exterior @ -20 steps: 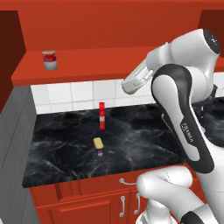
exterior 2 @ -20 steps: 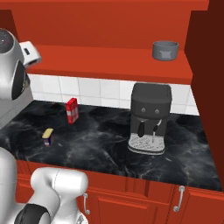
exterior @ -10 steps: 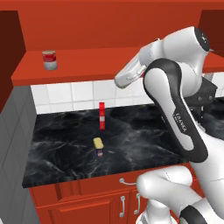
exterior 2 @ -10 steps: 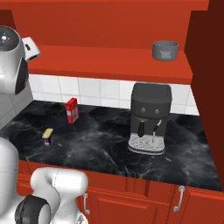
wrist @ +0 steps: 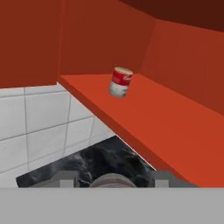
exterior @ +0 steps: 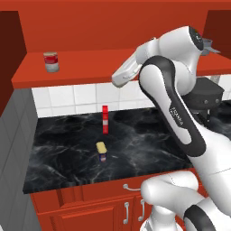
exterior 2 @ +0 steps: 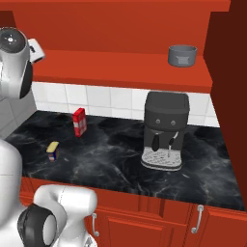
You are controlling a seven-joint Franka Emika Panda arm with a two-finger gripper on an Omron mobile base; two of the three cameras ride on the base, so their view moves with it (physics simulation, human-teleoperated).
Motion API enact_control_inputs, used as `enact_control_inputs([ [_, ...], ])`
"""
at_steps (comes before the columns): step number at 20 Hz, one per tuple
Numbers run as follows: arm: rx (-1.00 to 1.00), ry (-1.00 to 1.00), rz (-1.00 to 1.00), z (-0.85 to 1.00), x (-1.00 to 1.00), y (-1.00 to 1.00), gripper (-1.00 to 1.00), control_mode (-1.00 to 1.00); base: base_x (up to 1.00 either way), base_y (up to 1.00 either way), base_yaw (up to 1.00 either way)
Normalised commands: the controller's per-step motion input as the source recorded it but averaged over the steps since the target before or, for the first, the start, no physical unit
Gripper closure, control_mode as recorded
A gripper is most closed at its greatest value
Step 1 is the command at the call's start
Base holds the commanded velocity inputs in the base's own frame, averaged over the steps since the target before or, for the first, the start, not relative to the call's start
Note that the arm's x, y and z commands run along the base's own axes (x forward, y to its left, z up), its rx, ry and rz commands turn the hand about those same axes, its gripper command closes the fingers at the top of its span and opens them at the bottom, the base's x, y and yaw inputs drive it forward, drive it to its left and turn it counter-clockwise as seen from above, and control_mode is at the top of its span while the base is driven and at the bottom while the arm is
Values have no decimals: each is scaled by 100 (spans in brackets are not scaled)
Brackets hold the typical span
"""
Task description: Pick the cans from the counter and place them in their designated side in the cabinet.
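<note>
**Surroundings.** A red-and-white can (exterior: pixel 51 62) stands upright on the shelf (exterior: pixel 85 72), towards its left end. A grey bowl (exterior 2: pixel 182 55) sits at the right end, well apart from the can. On the counter (exterior: pixel 63 158), a tall red box (exterior: pixel 105 119) stands near the tiled wall. A coffee machine (exterior 2: pixel 164 130) occupies the right part of the counter, below the bowl.

**Task items.** The blue tin (exterior: pixel 102 151) lies on the counter, in front of the red box and apart from it. The round tin (wrist: pixel 113 181) shows as a silver-grey rim low in the hand view.

**Gripper.** The gripper (wrist: pixel 113 177) is raised at shelf height, just in front of the shelf edge. Its jaws are part closed, and the rim of the round tin sits between the fingertips (wrist: pixel 65 177). It grips this tin.

**Clearance.** The shelf surface between the red-and-white can and the bowl is bare. In the hand view the shelf edge runs diagonally, with the can beyond it and the tiles and counter below.
</note>
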Motion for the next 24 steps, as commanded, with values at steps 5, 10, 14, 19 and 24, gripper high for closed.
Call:
enact_control_inputs([
  [5, 0, -1, 2, 0, 26, 11, 100, -100, 0, 0, 0],
  [10, 0, -1, 2, 1, 25, 14, 100, -100, 0, 0, 0],
  [14, 0, 0, 2, 0, 25, 15, 100, -100, 0, 0, 0],
  [19, 0, 0, 1, 0, 23, 15, 100, -100, 0, 0, 0],
  [24, 0, 0, 0, 0, 22, 14, 100, -100, 0, 0, 0],
])
